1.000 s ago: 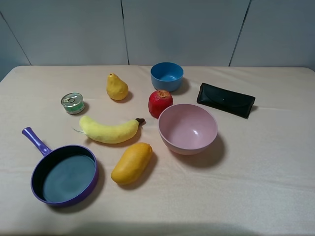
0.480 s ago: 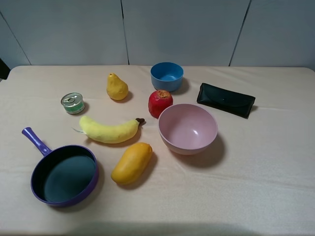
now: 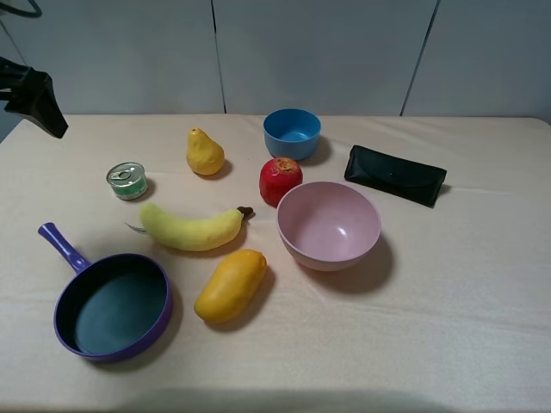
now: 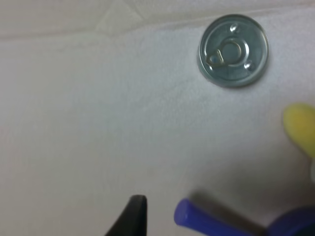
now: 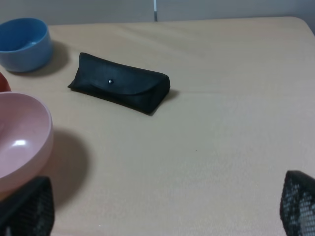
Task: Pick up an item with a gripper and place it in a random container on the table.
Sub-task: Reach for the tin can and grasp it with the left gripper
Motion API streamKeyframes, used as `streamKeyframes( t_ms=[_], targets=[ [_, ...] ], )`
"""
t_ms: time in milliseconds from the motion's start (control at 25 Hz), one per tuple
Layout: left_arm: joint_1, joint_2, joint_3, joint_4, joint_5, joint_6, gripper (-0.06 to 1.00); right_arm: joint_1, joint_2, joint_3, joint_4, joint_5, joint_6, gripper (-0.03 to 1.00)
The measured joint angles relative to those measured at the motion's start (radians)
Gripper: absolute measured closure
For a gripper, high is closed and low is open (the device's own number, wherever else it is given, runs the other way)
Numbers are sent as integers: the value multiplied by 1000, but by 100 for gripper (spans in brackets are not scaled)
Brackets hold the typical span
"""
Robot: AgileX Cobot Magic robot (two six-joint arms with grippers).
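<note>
The small tin can (image 3: 127, 181) with a silver pull-ring lid stands at the left of the beige table (image 3: 448, 301). The purple frying pan (image 3: 113, 305) lies near the front left, empty, with its handle pointing back-left. My left gripper (image 3: 39, 101) hangs at the far left edge, above and behind the can, holding nothing. The left wrist view shows the can lid (image 4: 233, 50), the pan handle (image 4: 204, 221) and one dark fingertip (image 4: 134, 216); the jaw gap does not show. My right gripper (image 5: 162, 216) is open and empty, both fingers (image 5: 27, 211) well above the table's right side.
A yellow pear (image 3: 205, 152), a banana (image 3: 191, 227) and a mango (image 3: 230, 285) lie in the middle left. A pomegranate (image 3: 281, 180), a blue bowl (image 3: 292, 133), a pink bowl (image 3: 328, 224) and a black glasses case (image 3: 395, 175) lie to the right.
My left arm has come into the high view at the upper left edge; one second ago it was out of sight. Nothing on the table has moved.
</note>
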Motion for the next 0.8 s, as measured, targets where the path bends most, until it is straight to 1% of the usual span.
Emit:
streamKeyframes(
  t_ms=[320, 560, 800],
  targets=[
    [-24, 186, -68, -3, -57, 10, -5, 0, 0, 0, 0, 0, 0, 27],
    [-52, 280, -95, -1, -100, 9, -5, 0, 0, 0, 0, 0, 0, 27],
    [-78, 372, -134, 1, -117, 10, -5, 0, 0, 0, 2, 0, 0, 27]
  ],
)
